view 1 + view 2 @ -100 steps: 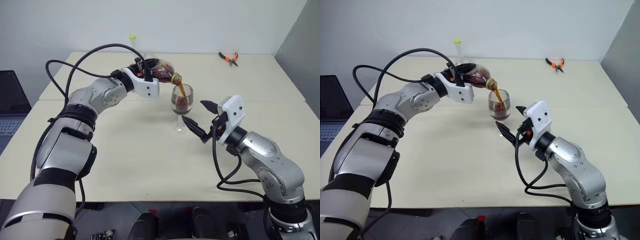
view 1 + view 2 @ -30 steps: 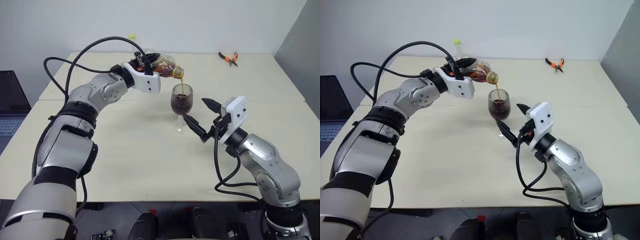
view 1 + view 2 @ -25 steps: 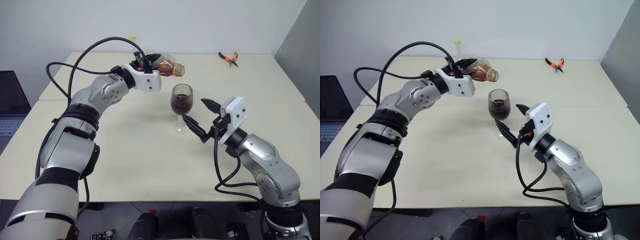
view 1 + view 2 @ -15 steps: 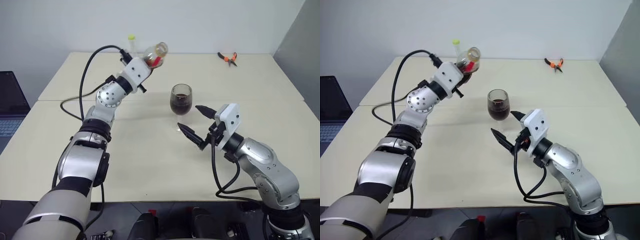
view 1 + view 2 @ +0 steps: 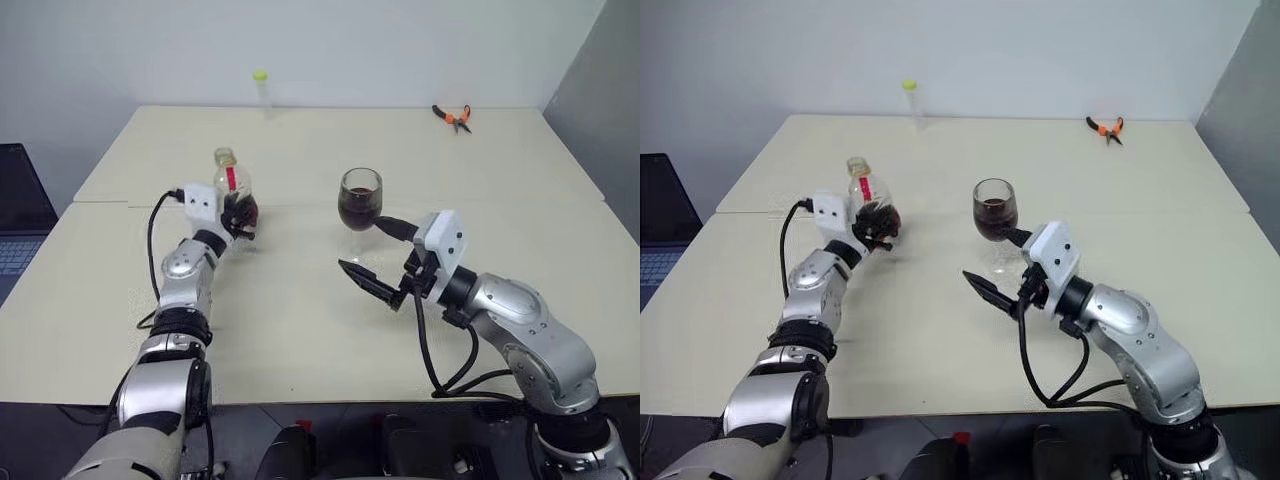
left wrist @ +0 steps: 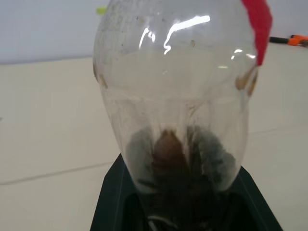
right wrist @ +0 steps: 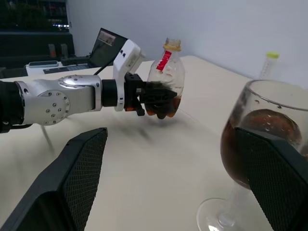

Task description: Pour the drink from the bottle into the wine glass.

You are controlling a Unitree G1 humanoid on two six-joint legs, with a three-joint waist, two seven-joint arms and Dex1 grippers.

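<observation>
The bottle stands upright just above the table, left of the wine glass. My left gripper is shut on its lower body. A little dark drink remains at the bottle's bottom. The wine glass stands mid-table, its bowl about half full of the dark drink. My right gripper is open, level, with its fingers spread beside the glass's bowl, not gripping it. In the left wrist view the clear bottle with its red label rises right between the fingers.
A thin clear tube with a yellow-green cap stands at the table's far edge. Orange-handled pliers lie at the far right. A dark laptop sits off the table's left side. The pale table has a seam across its middle.
My left arm has swung the bottle away from above the glass, left and down, and rolled it from tilted to upright; the pouring stream has stopped. The right gripper drifted slightly left.
</observation>
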